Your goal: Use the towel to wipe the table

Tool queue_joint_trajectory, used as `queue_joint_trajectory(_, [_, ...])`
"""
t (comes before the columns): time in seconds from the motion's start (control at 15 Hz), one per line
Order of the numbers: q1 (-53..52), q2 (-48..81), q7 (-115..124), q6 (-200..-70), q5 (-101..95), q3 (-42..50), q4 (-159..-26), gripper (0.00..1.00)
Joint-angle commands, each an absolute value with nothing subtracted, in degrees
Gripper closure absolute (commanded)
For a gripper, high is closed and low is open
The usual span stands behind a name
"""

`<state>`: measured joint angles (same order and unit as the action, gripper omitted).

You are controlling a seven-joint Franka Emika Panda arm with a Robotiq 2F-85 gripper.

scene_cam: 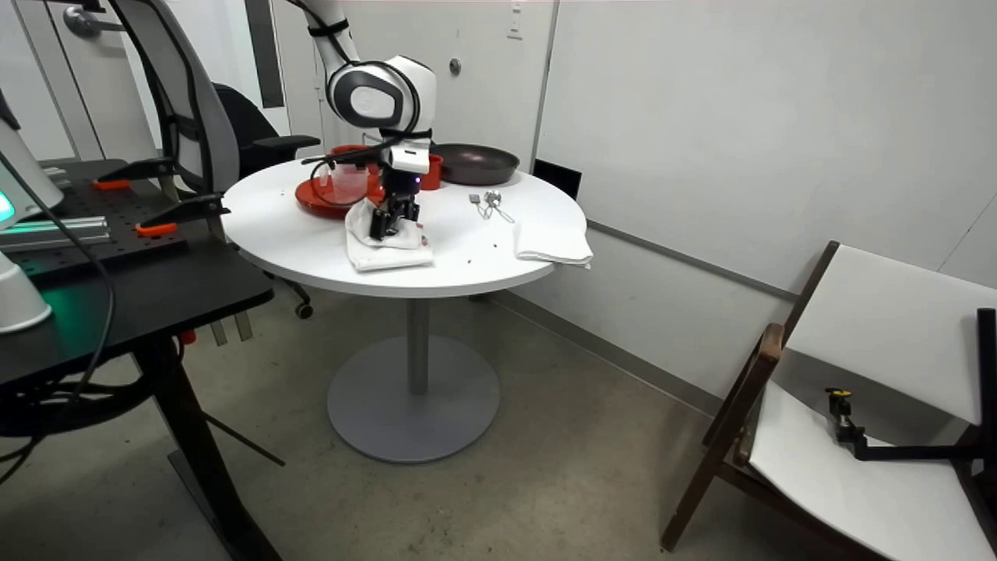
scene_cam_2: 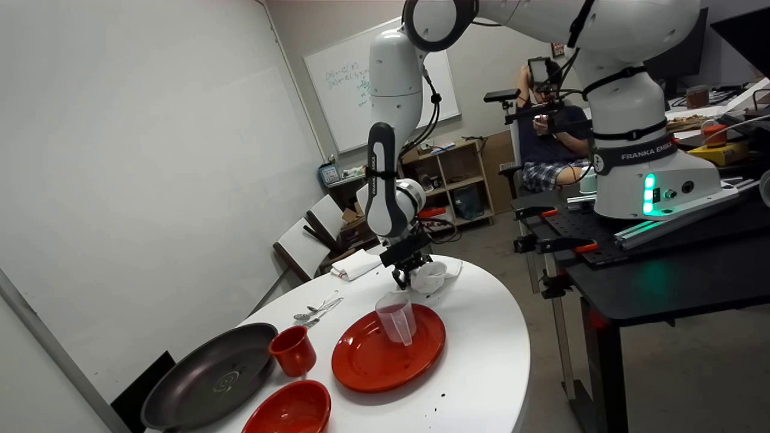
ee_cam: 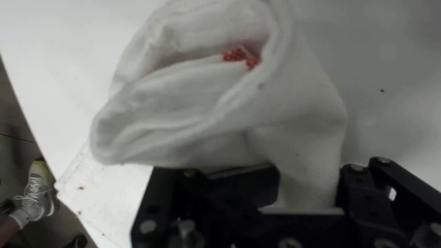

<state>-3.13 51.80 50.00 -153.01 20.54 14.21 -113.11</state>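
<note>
Black gripper [scene_cam: 394, 224] is standing in the folds of a white towel [ee_cam: 234, 113]

Nearest the wrist camera, the gripper's fingers [ee_cam: 367, 199] have bunched cloth running between them and billowing in front; whether they are squeezing it I cannot tell, since the folds are hiding the tips. The towel is lying on the round white table [scene_cam: 296, 241], near its rim and beside the red plate [scene_cam_2: 373, 367]. A flat white layer is showing under the bunch; whether it is part of the same cloth is unclear.

The step in hand is, I judge, wiping the table with the towel already held. Doing it well is calling for a deep fold between the fingers, cloth rather than metal bearing on the tabletop, light even pressure, and overlapping strokes gathering the dark specks [scene_cam_2: 443, 395] instead of scattering them.

A clear cup [scene_cam_2: 397, 323] is resting on the plate, and a long stroke could be tipping it. Beyond, a red mug [scene_cam_2: 293, 350], a red bowl [scene_cam_2: 295, 408], a dark pan [scene_cam_2: 210, 379] and metal utensils [scene_cam: 492, 199] are narrowing the sweep. Another white cloth [scene_cam: 551, 245] is lying folded at the rim, well apart.
</note>
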Motion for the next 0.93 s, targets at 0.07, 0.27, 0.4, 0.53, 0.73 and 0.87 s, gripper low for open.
queue_joint_trajectory(0.07, [-3.04, 52.18, 54.41, -145.5, 17.81, 15.19, -113.5, 1.0])
queue_joint_trajectory(0.27, [-1.07, 51.26, 53.82, -141.4, 18.18, 13.56, -113.37, 1.0])
queue_joint_trajectory(0.4, [0.37, 50.75, 52.54, -140.59, 19.27, 11.94, -113.38, 1.0])
queue_joint_trajectory(0.53, [1.94, 50.38, 51.47, -140.58, 20.44, 10.01, -113.27, 1.0])
queue_joint_trajectory(0.73, [4.94, 50.07, 49.58, -139.95, 22.64, 6.4, -112.92, 1.0])
queue_joint_trajectory(0.87, [6.49, 49.99, 48.51, -139.67, 23.94, 4.56, -112.74, 1.0])
